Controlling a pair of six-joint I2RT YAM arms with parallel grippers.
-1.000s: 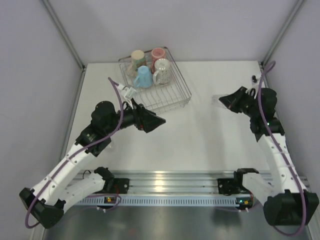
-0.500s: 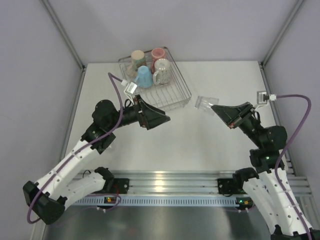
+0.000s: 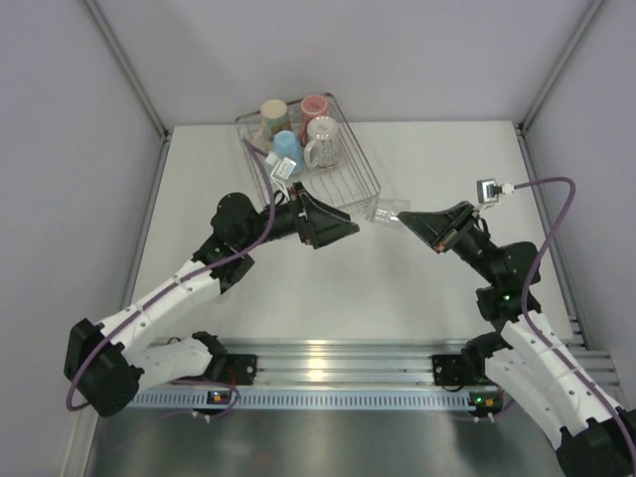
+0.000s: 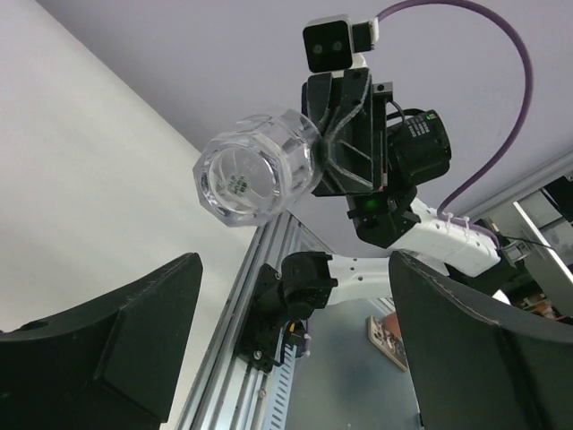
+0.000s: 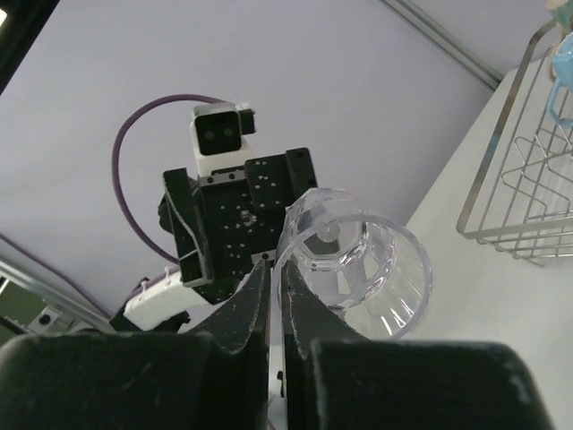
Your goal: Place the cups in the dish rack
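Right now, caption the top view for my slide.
Right gripper holds a clear glass out to the open left gripper beside the dish rack.

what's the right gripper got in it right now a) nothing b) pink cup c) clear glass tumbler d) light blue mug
c: the right gripper is shut on the rim of the clear glass tumbler, with the glass pointing toward the open left gripper.
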